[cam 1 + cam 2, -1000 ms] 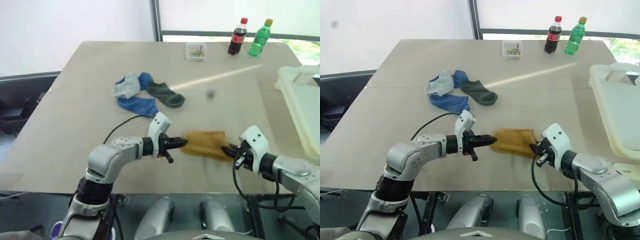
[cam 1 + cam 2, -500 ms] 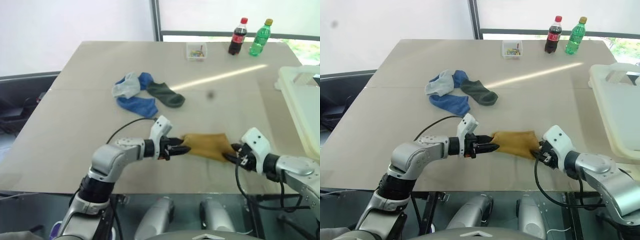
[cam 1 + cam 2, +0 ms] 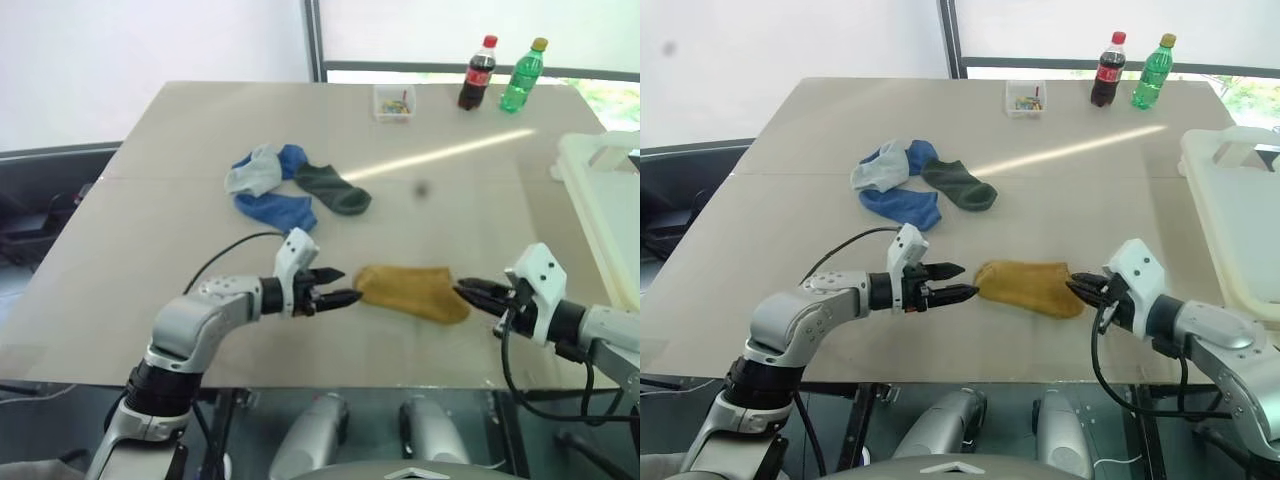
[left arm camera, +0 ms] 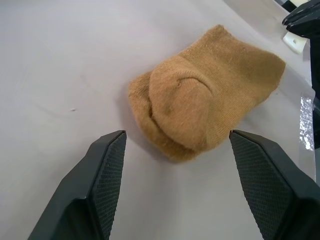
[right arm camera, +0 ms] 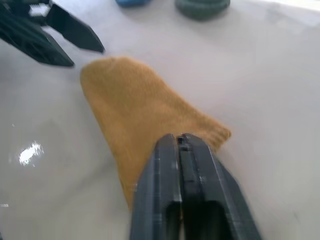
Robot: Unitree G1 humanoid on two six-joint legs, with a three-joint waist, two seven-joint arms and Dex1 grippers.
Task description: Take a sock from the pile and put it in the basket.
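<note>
A mustard sock (image 3: 408, 290) lies apart from the pile (image 3: 290, 185), near the table's front edge. My left gripper (image 3: 350, 285) is open just left of the sock's toe, with its jaws wide and nothing between them. In the left wrist view the sock (image 4: 200, 95) lies just beyond the two fingers (image 4: 105, 175). My right gripper (image 3: 460, 290) is shut just above the sock's cuff end, holding nothing. Most of the sock rests on the table. The cream basket (image 3: 592, 215) stands at the table's right edge.
The pile holds grey, blue and dark green socks on the middle left of the table. A small clear box (image 3: 392, 102), a cola bottle (image 3: 476, 75) and a green bottle (image 3: 520, 75) stand at the back. Bare tabletop lies between the sock and the basket.
My left gripper opened, let go of the sock's toe and drew back to the left. My right gripper opened, shut again at the cuff and rose a little.
</note>
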